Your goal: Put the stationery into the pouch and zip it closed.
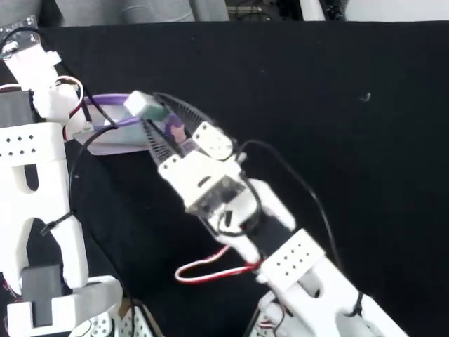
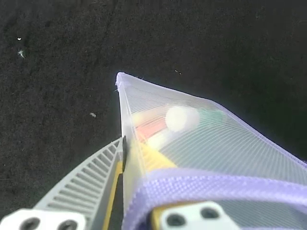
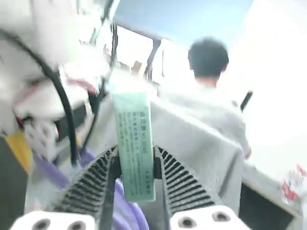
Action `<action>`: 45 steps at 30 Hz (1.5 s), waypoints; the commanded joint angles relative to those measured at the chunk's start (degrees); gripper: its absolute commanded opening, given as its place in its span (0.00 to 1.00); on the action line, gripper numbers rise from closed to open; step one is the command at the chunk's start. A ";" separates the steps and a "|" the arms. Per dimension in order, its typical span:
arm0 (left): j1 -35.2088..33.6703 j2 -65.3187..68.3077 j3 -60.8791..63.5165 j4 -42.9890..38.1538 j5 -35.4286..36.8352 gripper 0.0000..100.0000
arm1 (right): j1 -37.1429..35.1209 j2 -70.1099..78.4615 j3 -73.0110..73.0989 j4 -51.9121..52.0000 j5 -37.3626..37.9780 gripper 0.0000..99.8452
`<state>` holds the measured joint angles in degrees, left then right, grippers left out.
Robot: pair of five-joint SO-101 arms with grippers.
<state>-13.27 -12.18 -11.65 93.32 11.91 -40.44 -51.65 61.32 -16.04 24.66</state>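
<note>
Held up above the black table (image 1: 337, 105) in the left gripper, the mesh pouch (image 1: 112, 144) has its purple zip edge (image 1: 105, 102) turned upward and open. Left gripper (image 1: 85, 118) is clamped on the pouch wall; in the left wrist view the ribbed finger (image 2: 91, 179) presses against the outside of the mesh (image 2: 216, 143) beside the purple band (image 2: 216, 184). Through the mesh a white round-ended item (image 2: 181, 118) and an orange item (image 2: 151, 128) lie together inside. Right gripper (image 1: 156, 112) sits just above the pouch mouth, its fingers closed on a green-and-white eraser (image 1: 144, 105). The right wrist view shows the eraser (image 3: 134, 143) upright between both ribbed fingers (image 3: 91, 184)
</note>
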 commanded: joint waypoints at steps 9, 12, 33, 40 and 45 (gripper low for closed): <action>0.57 0.62 0.40 -1.58 0.70 0.03 | -0.44 20.18 -5.14 -19.60 -18.20 0.01; -0.31 0.62 0.40 -1.58 0.70 0.03 | 1.58 23.87 -6.99 -19.43 -24.53 0.01; -0.13 0.62 0.40 -1.58 0.70 0.03 | 1.67 29.49 -7.87 -19.08 -28.92 0.19; -0.22 0.62 0.40 -1.58 0.70 0.03 | 0.97 25.98 -11.12 -7.82 -28.84 0.19; -0.31 0.18 0.40 -1.32 0.70 0.03 | -0.44 18.42 -14.99 6.86 -28.84 0.19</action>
<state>-13.71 -12.00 -11.65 92.97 11.91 -40.00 -28.26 50.59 -15.78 -4.26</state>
